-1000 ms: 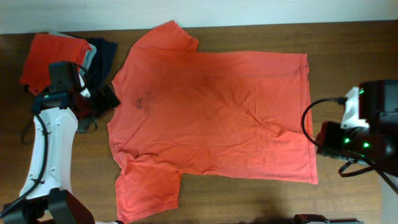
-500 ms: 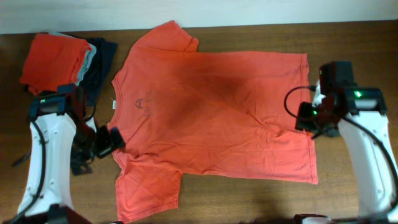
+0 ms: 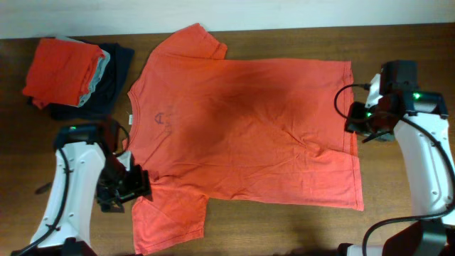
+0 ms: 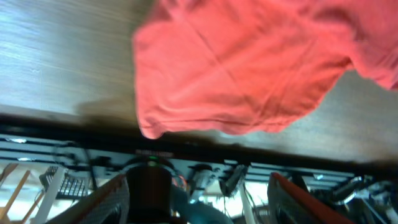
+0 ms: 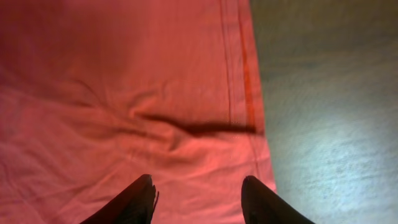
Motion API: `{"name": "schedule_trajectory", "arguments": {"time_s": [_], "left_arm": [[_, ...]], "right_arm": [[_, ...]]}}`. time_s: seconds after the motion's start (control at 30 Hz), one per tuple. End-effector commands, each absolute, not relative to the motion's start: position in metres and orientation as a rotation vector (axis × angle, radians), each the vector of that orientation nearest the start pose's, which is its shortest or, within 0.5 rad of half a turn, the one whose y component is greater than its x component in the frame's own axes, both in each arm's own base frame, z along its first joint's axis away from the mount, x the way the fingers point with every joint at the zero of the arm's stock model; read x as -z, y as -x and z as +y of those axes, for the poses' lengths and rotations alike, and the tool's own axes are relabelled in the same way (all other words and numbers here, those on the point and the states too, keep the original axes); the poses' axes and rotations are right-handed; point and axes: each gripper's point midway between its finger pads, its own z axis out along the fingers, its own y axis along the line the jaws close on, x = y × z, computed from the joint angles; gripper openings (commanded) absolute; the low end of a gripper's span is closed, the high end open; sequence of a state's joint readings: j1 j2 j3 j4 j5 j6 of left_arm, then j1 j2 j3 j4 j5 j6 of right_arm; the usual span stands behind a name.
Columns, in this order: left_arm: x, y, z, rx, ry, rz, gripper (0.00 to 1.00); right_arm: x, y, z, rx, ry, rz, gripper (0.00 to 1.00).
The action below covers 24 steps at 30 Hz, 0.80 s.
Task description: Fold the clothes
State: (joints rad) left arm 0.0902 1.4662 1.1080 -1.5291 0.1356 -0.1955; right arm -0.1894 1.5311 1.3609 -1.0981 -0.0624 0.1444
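Hovering at the lower left of the overhead view, the left pincer [image 3: 138, 186] sits at the edge of the orange-red T-shirt [image 3: 242, 121], just beside the lower sleeve [image 3: 170, 217]. Its wrist view shows the jaws apart with nothing between them, and the sleeve lies just ahead of the tips. That looks like a line-up for a grab at the sleeve corner.

Over on the right edge of the frame, the right pincer [image 3: 355, 124] hangs above the hem [image 3: 353, 142]. It is open too: the cloth lies flat and wrinkled between the two fingers, unpinched. One arm at each end suggests they mean to lift both ends together for the first fold.

The T-shirt itself lies spread across the middle of the wooden surface [image 3: 398, 213], collar to the left, hem to the right, not yet folded.

No basket or bin anywhere in view. The nearest thing to storage is the stack [image 3: 78, 92] at the upper left, well apart from both arms. It holds a folded orange-red shirt [image 3: 60, 67] on top, a pale grey garment [image 3: 96, 75] peeking out beneath, and a dark navy garment [image 3: 117, 60] under that.
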Motion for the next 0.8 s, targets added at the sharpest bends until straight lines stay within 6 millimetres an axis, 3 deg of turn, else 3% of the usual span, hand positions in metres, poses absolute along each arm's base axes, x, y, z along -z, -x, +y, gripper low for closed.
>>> {"name": "schedule_trajectory", "arguments": {"time_s": [0.0,0.23,0.47,0.6,0.77], "left_arm": [[-0.109,-0.161,-0.025,0.283,0.579,3.434,0.72],[-0.092,-0.128,-0.041,0.257,0.671,3.545,0.77],[-0.06,-0.068,-0.058,0.294,0.901,3.682,0.81],[-0.049,-0.064,-0.059,0.307,0.906,3.642,0.8],[-0.044,-0.079,-0.051,0.265,0.814,3.531,0.8]], "right_arm": [[-0.186,-0.345,-0.061,-0.079,-0.415,2.725,0.5],[-0.193,-0.343,-0.069,-0.071,-0.442,2.72,0.51],[-0.193,-0.344,-0.069,-0.066,-0.416,2.72,0.54],[-0.193,-0.344,-0.069,-0.067,-0.416,2.72,0.55],[-0.193,-0.344,-0.069,-0.067,-0.416,2.72,0.55]]}}
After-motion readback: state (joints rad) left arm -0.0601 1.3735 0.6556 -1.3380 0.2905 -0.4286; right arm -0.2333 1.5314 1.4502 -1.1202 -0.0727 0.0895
